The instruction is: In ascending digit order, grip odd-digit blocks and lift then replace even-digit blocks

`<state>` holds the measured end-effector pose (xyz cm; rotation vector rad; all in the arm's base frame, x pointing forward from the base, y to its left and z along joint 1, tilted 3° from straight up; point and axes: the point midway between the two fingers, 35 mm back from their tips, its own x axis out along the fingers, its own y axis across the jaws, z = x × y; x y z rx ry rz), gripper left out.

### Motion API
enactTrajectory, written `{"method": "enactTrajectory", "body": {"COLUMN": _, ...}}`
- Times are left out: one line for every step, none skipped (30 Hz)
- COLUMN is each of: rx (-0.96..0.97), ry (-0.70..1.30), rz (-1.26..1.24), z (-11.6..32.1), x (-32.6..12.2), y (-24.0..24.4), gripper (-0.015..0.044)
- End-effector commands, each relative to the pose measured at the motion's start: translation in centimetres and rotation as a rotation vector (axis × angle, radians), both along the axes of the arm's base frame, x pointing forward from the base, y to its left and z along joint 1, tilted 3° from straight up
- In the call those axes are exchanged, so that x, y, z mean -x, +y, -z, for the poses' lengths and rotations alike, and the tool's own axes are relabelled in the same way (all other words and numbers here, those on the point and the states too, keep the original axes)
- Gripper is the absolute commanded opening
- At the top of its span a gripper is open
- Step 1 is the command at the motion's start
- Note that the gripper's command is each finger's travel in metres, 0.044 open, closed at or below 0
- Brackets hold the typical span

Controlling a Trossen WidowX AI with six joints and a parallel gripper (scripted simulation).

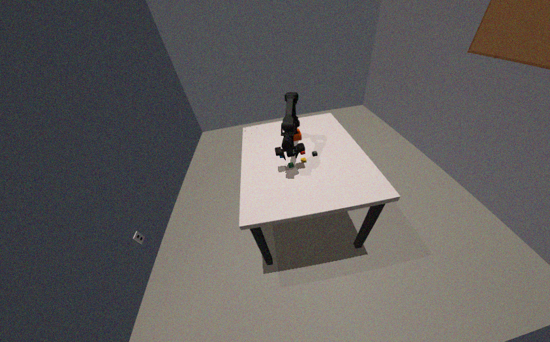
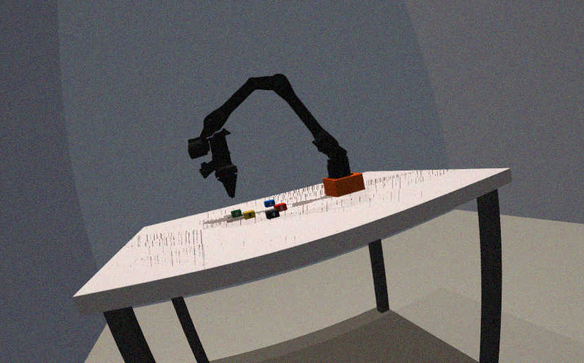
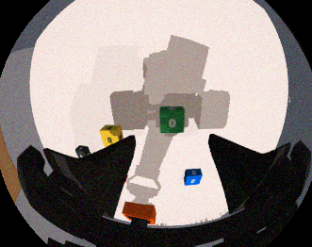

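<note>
My gripper (image 1: 290, 158) (image 2: 232, 196) (image 3: 173, 139) is open and empty, pointing down above the green block (image 1: 291, 164) (image 2: 235, 213) (image 3: 172, 119), which rests on the table and shows a 0. A yellow block (image 1: 303, 160) (image 2: 249, 214) (image 3: 111, 135) sits beside it, left in the wrist view. A black block (image 2: 271, 214) (image 1: 314, 153) (image 3: 82, 151) lies farther out, partly behind a finger in the wrist view. A blue block (image 2: 269, 203) (image 3: 193, 176) and a red block (image 2: 280, 206) (image 1: 303, 152) stand nearer the arm's base. I cannot read the digits on these four surely.
The white table (image 1: 310, 190) (image 2: 172, 252) (image 3: 246, 71) carries the arm on an orange base (image 1: 297, 135) (image 2: 344, 185) (image 3: 139, 212), beyond the red and blue blocks. The arm's shadow falls around the green block.
</note>
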<state>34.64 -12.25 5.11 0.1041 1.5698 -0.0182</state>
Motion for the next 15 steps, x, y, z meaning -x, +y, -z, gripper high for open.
{"method": "enactTrajectory", "body": {"rx": 0.012, "ry": -0.028, "rz": -0.001, "z": -5.51, "x": 0.00, "y": -0.34, "gripper": 0.0216}}
{"method": "enactTrajectory", "body": {"rx": 0.012, "ry": -0.028, "rz": -0.001, "z": -5.77, "x": 0.04, "y": -0.34, "gripper": 0.0190}}
{"method": "enactTrajectory", "body": {"rx": 0.012, "ry": -0.028, "rz": -0.001, "z": -5.77, "x": 0.04, "y": -0.34, "gripper": 0.0164}}
{"method": "enactTrajectory", "body": {"rx": 0.012, "ry": -0.028, "rz": -0.001, "z": -5.77, "x": 0.04, "y": -0.34, "gripper": 0.0138}}
{"method": "enactTrajectory", "body": {"rx": 0.012, "ry": -0.028, "rz": -0.001, "z": -5.77, "x": 0.04, "y": -0.34, "gripper": 0.0120}}
{"method": "enactTrajectory", "body": {"rx": 0.012, "ry": -0.028, "rz": -0.001, "z": -5.77, "x": 0.04, "y": -0.34, "gripper": 0.0120}}
{"method": "enactTrajectory", "body": {"rx": 0.012, "ry": -0.028, "rz": -0.001, "z": -5.77, "x": 0.04, "y": -0.34, "gripper": 0.0120}}
{"method": "enactTrajectory", "body": {"rx": 0.012, "ry": -0.028, "rz": -0.001, "z": -5.77, "x": 0.04, "y": -0.34, "gripper": 0.0120}}
{"method": "enactTrajectory", "body": {"rx": 0.012, "ry": -0.028, "rz": -0.001, "z": -5.77, "x": 0.04, "y": -0.34, "gripper": 0.0120}}
{"method": "enactTrajectory", "body": {"rx": 0.012, "ry": -0.028, "rz": -0.001, "z": -5.77, "x": 0.04, "y": -0.34, "gripper": 0.0120}}
{"method": "enactTrajectory", "body": {"rx": 0.012, "ry": -0.028, "rz": -0.001, "z": -5.77, "x": 0.04, "y": -0.34, "gripper": 0.0120}}
{"method": "enactTrajectory", "body": {"rx": 0.012, "ry": -0.028, "rz": -0.001, "z": -5.77, "x": 0.04, "y": -0.34, "gripper": 0.0120}}
{"method": "enactTrajectory", "body": {"rx": 0.012, "ry": -0.028, "rz": -0.001, "z": -5.77, "x": 0.04, "y": -0.34, "gripper": 0.0120}}
{"method": "enactTrajectory", "body": {"rx": 0.012, "ry": -0.028, "rz": -0.001, "z": -5.77, "x": 0.04, "y": -0.34, "gripper": 0.0120}}
{"method": "enactTrajectory", "body": {"rx": 0.012, "ry": -0.028, "rz": -0.001, "z": -5.77, "x": 0.04, "y": -0.34, "gripper": 0.0120}}
